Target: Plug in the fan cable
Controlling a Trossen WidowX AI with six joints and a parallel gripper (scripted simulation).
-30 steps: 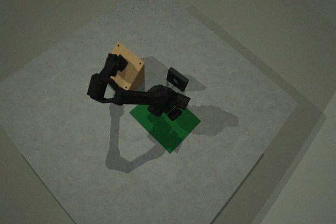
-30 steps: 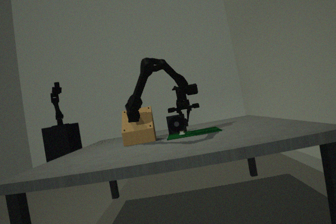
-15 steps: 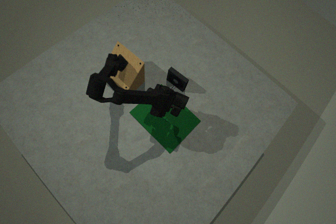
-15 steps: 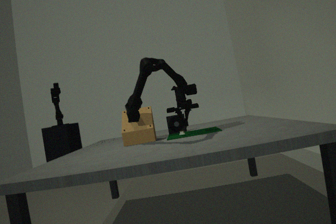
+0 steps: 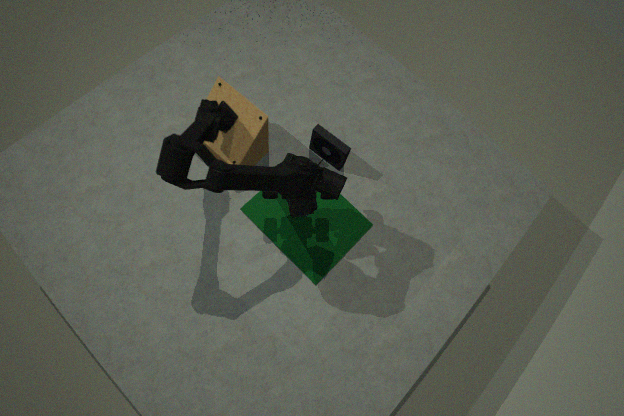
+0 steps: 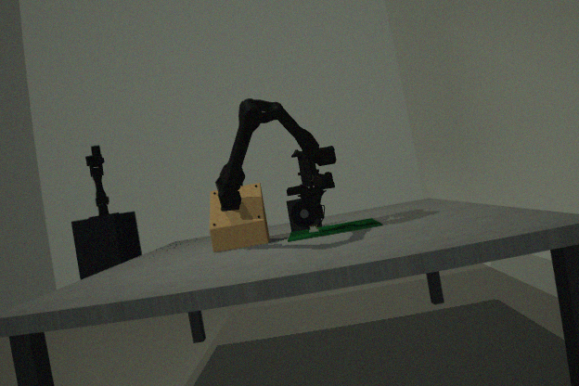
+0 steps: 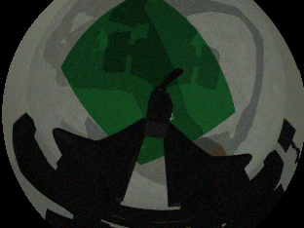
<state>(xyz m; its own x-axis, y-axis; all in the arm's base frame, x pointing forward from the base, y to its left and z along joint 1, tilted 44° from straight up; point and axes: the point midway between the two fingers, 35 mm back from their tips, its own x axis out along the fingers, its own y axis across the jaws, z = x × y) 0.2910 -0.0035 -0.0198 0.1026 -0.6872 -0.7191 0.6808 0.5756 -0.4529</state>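
Gripping the black plug between our closed jaws, we hold our gripper low over the green board. The pale header lies mostly hidden beside the plug; we cannot tell whether they are joined. The black fan stands upright near the board's edge.

Looks like a robotics lab here, a black robot arm on a table, bare walls behind

Dim, grainy, low contrast; hard-edged shadows across worktop. Wrist view: fisheye curvature, black corners, dark parts lose detail.
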